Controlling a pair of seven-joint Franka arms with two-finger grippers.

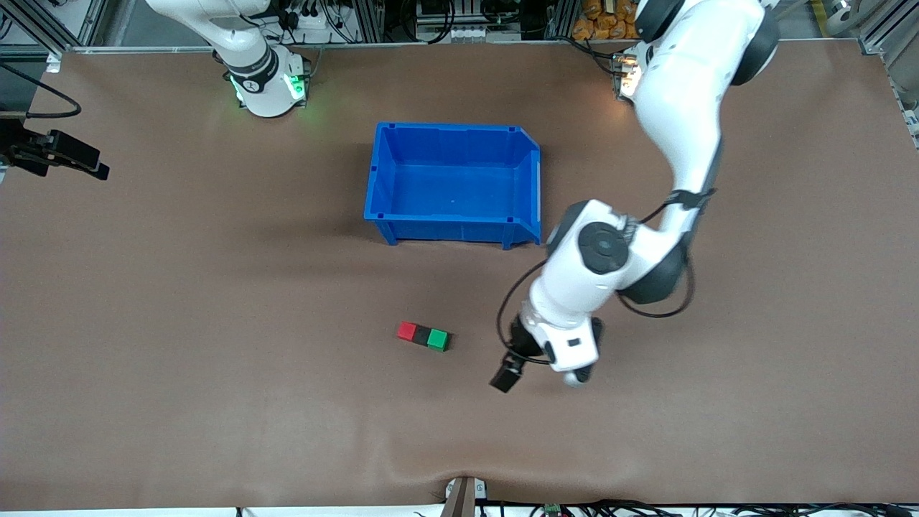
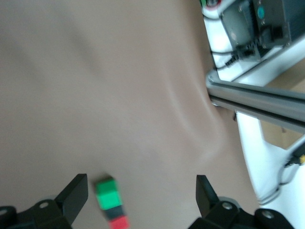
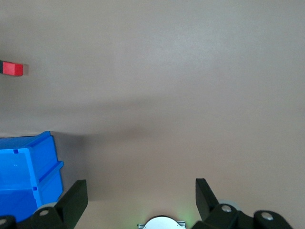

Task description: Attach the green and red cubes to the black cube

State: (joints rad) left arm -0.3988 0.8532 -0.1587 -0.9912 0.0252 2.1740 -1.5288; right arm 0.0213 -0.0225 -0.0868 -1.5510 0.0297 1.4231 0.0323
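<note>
The red cube (image 1: pixel 407 331), the black cube (image 1: pixel 421 334) and the green cube (image 1: pixel 438 339) lie touching in one row on the brown table, black in the middle. My left gripper (image 1: pixel 514 369) is open and empty over the table beside the row's green end, toward the left arm's end. In the left wrist view the green cube (image 2: pixel 106 193), black cube (image 2: pixel 114 213) and red cube (image 2: pixel 120 223) lie between the spread fingers, close to one finger (image 2: pixel 76 191). My right gripper (image 3: pixel 140 195) is open and empty, high over the right arm's end of the table, and waits. The red cube (image 3: pixel 12 68) shows at that view's edge.
A blue bin (image 1: pixel 452 129) stands empty mid-table, farther from the front camera than the cube row; it also shows in the right wrist view (image 3: pixel 24 167). The right arm's base (image 1: pixel 267 90) stands at the table's back edge. My right gripper (image 1: pixel 54 152) juts in at the right arm's end.
</note>
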